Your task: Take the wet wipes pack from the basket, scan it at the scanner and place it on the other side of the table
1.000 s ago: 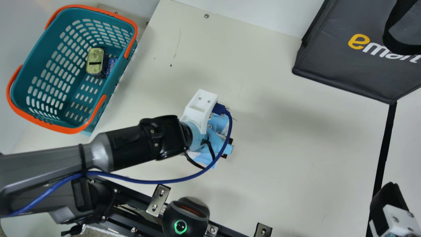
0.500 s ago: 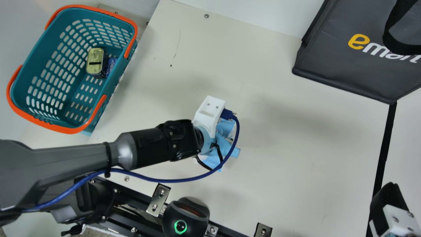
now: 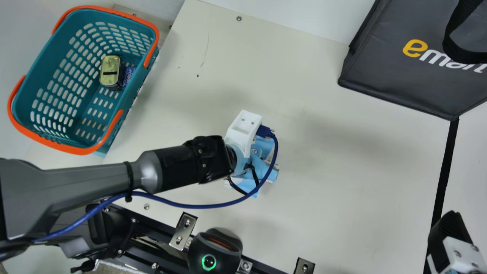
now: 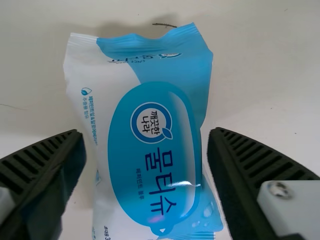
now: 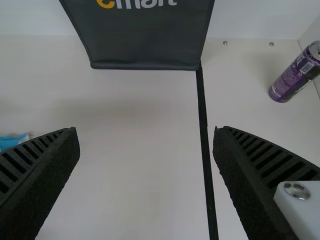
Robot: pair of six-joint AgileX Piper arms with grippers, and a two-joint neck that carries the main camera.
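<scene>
Left wrist view: the pack (image 4: 150, 150) lies on the table (image 4: 265, 80) beneath the left gripper (image 4: 146, 134), spread wide. Likely light, soft and slippery-skinned; best squeezed gently across its middle.

The main view looks steeply down from the neck, well above the worktop (image 3: 342, 198), with the basket (image 3: 76, 149) at ten o'clock and the dark bag (image 3: 380, 72) at two. The left wrist view faces down, close over the wet wipes pack (image 4: 155, 185). The right wrist view slants from farther off towards the bag, which the main view shares.
</scene>
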